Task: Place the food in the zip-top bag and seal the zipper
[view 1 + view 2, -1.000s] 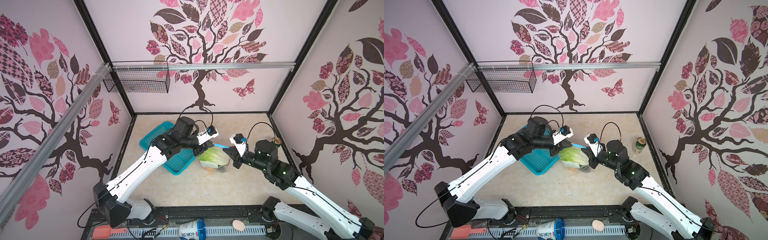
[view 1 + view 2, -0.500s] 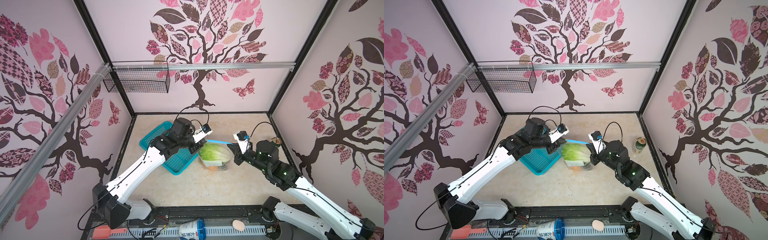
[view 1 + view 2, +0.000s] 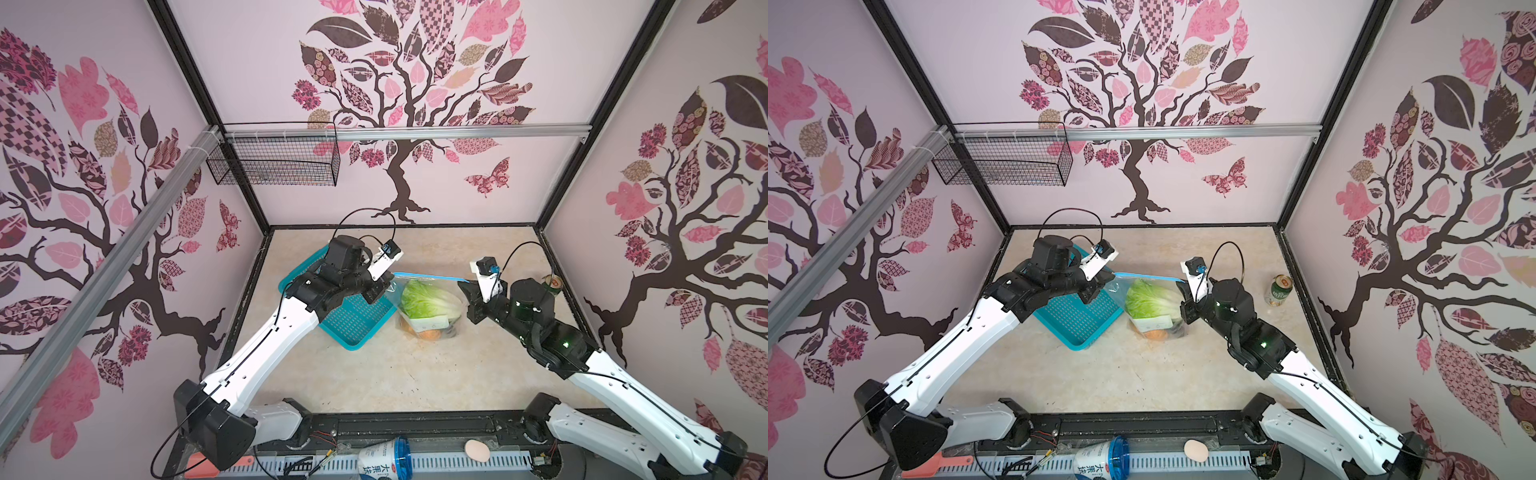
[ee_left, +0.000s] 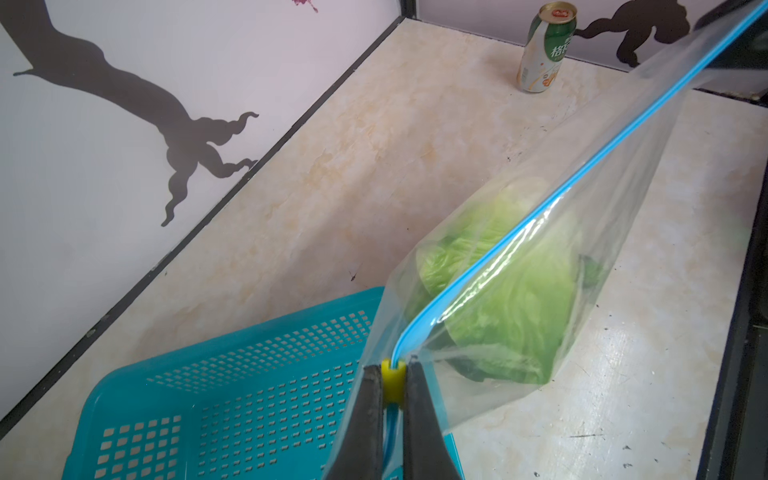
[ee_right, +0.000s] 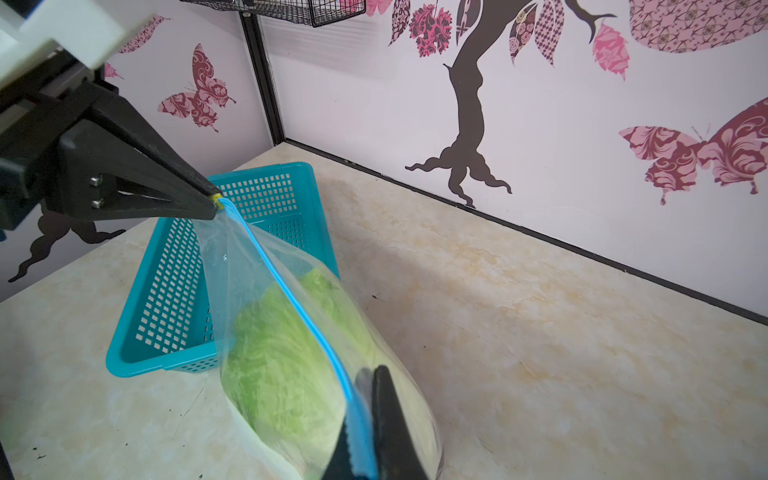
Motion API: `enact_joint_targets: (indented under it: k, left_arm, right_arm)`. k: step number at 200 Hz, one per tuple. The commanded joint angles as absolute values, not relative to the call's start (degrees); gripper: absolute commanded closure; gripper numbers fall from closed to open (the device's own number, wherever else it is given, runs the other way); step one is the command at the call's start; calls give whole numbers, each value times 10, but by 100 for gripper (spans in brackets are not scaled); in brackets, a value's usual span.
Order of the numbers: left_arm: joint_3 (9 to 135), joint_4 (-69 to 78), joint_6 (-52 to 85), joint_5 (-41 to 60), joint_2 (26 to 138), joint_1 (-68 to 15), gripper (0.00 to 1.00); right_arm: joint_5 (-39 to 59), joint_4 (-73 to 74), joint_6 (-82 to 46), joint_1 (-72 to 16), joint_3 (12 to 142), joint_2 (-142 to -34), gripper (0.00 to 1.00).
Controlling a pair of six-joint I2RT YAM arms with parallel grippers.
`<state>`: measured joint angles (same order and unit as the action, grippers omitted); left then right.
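L gripper [image 4: 393, 370] clamps slider [image 4: 392, 384], R gripper [image 5: 365, 415] pinches zipper [image 4: 582, 176] far end (bag [image 4: 615, 249] taut btwn), basket [image 4: 232, 365] rim just beside.

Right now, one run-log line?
left gripper shut on slider | right gripper shut on zipper end | bag taut between them | lettuce inside

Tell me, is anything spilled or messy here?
Nothing spilled: the green lettuce sits inside the clear plastic zip-top bag. Only the white bottle with a blue cap looks odd, lying on its side on the grey front rail.
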<state>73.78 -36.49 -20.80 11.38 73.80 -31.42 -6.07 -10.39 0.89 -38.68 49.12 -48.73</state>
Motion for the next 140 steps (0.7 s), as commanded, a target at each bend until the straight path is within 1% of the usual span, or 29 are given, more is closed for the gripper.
enact_joint_targets:
  k: [1, 23, 62, 140]
  left_arm:
    - [716, -390, -198, 48, 724, -292, 100]
    - [710, -389, -199, 48, 722, -289, 100]
    - [708, -389, -198, 51, 721, -280, 100]
    - [707, -390, -196, 37, 719, -275, 99]
  right_arm:
    - [-111, -86, -7, -366, 512, -483, 100]
    - [-107, -84, -13, -345, 511, -485, 100]
    - [-64, -83, -32, -285, 507, -492, 100]
    - [-63, -78, -38, -253, 503, -501, 100]
